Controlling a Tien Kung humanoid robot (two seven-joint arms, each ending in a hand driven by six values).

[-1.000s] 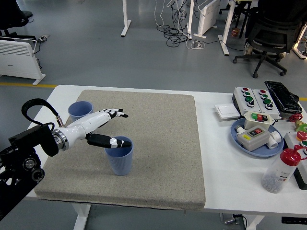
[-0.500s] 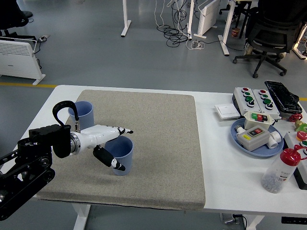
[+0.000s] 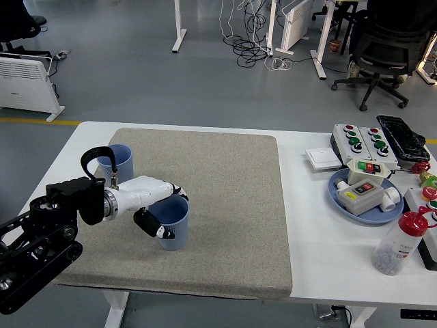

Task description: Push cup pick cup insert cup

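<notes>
The robot's left hand (image 3: 158, 208) wraps around a blue cup (image 3: 171, 222) standing upright on the grey mat (image 3: 225, 205) that covers most of the white worktop (image 3: 314, 225). The white fingers curl over the cup's far rim while the black-tipped thumb (image 3: 151, 225) presses against its near wall, so the hand is closed on the cup. The black left arm (image 3: 48, 232) reaches in from the mat's left edge.

A second blue cup (image 3: 116, 162) stands upright just behind the arm's wrist, near the mat's far left corner and apart from the held cup.

Off the mat's right edge, the bare worktop carries a blue plate (image 3: 341, 198) holding a whitish plastic bottle with a yellow and red label, with another whitish bottle with a red and green label (image 3: 369, 166) at the plate's far rim. Beyond the plate sit a grey control panel with red and green buttons (image 3: 358, 139) and a small white switch plate (image 3: 321, 158). Nearer than the plate, a clear bottle with a red cap (image 3: 401, 242) stands at the worktop's right side.

Beyond the worktop, grey floor runs back to desk legs, cables and a black office chair (image 3: 389, 41).
</notes>
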